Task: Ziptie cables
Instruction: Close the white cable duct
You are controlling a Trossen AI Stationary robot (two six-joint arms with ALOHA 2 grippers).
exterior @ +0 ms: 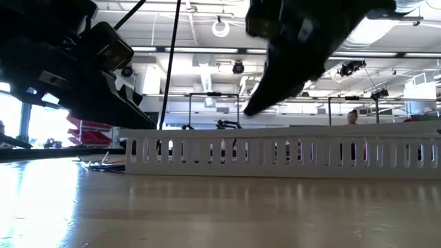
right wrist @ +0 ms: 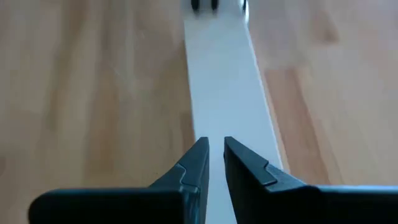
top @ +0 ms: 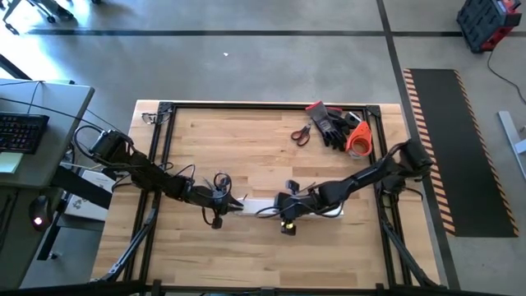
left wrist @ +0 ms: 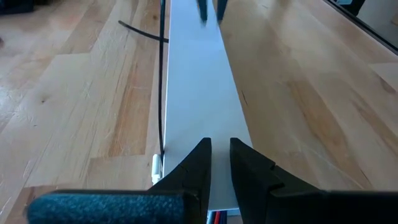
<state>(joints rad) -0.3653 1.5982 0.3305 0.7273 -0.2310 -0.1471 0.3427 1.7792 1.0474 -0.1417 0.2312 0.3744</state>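
Strip [left wrist: 199, 93] under both my grippers: the left gripper [left wrist: 219, 155] sits over one end, the right gripper [right wrist: 214, 152] over the middle, each with fingers drawn to a narrow slit and pinching nothing I can see. In the high view they face each other across the middle of the table [top: 246, 140], left gripper [top: 234, 205] and right gripper [top: 279, 204] near together. One dark cable [left wrist: 163, 74] runs along the strip's edge, touching it; a sliver of red cable peeks just below my left fingers. The rest of the bunch I cannot find. The slotted channel [exterior: 275, 155] stands along the table in the low view. As I judge it, the step is shifting the strip to reach the cables. Best to keep both ends level, move together, and avoid snagging that loose cable.
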